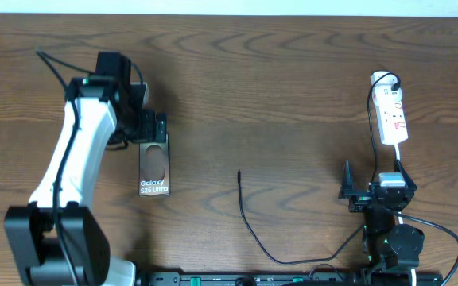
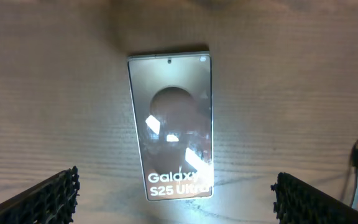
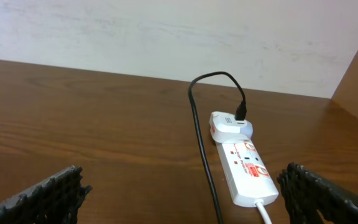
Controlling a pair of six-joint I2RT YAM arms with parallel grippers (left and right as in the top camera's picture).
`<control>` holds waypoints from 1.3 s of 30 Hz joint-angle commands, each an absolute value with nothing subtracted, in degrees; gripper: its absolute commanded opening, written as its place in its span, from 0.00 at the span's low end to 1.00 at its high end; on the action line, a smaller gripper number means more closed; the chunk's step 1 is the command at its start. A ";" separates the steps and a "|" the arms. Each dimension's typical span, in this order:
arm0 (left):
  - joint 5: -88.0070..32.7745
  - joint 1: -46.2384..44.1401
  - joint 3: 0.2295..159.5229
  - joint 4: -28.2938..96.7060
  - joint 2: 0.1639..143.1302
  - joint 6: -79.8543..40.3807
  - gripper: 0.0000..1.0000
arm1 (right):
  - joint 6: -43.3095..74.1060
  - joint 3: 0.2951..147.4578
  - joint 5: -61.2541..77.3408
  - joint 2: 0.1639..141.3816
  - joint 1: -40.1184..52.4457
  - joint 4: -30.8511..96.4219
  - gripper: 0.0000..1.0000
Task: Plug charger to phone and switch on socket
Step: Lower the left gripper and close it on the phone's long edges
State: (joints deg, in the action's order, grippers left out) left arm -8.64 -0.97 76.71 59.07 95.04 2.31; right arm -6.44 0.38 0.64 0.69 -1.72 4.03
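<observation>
Black left hand (image 2: 179, 198) gapes empty above phone (image 2: 169, 118); right hand (image 3: 188, 199) likewise wide, empty.

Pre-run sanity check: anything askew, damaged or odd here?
Nothing stands out. The phone lies flat and intact; the charger tip lies loose to its right, not plugged in; the socket looks undamaged, adapter seated.

Phone (image 1: 154, 165): one. Charger (image 1: 249, 226), black cable: one. Socket (image 1: 393, 119), white strip: one. White adapter (image 1: 382, 79) seated in it: one. End effectors: two, namely left end effector (image 2: 176, 199) and right end effector (image 3: 182, 196). Bench (image 1: 293, 63): one.
</observation>
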 commanded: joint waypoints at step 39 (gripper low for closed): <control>-4.19 -2.98 59.35 45.10 97.76 -4.38 0.98 | -6.04 0.30 0.99 0.38 -1.45 4.27 0.99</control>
State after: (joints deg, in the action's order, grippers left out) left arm -5.58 -2.85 59.70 45.39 96.84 -3.68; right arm -6.44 0.38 0.64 0.69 -1.72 4.03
